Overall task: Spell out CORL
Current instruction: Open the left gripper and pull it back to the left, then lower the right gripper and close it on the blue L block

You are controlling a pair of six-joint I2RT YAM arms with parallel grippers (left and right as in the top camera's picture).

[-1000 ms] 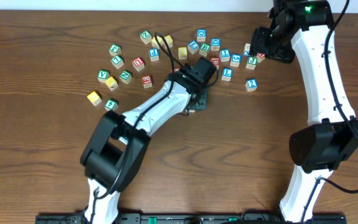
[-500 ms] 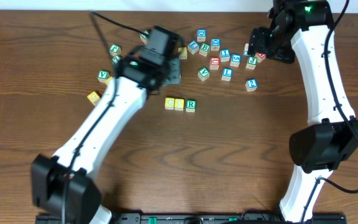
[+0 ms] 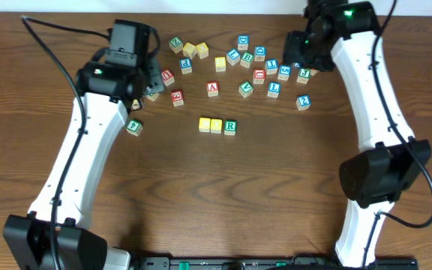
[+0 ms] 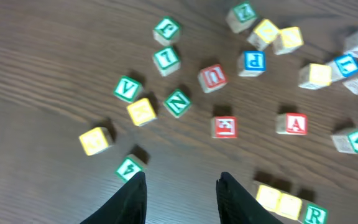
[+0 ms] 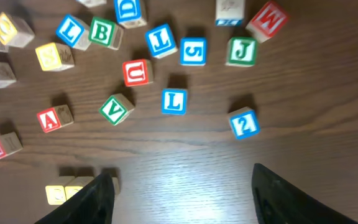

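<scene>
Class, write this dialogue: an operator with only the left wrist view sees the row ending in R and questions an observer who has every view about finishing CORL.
Operator: Where is the blue L?
Observer: The blue L cube lies loose beside the green V cube, in the right wrist view.
Operator: Is the right gripper on it?
Observer: No, the right gripper hangs open and empty, apart from it.
Operator: Room after the R?
Observer: Overhead, the table is bare right of the R cube.
</scene>
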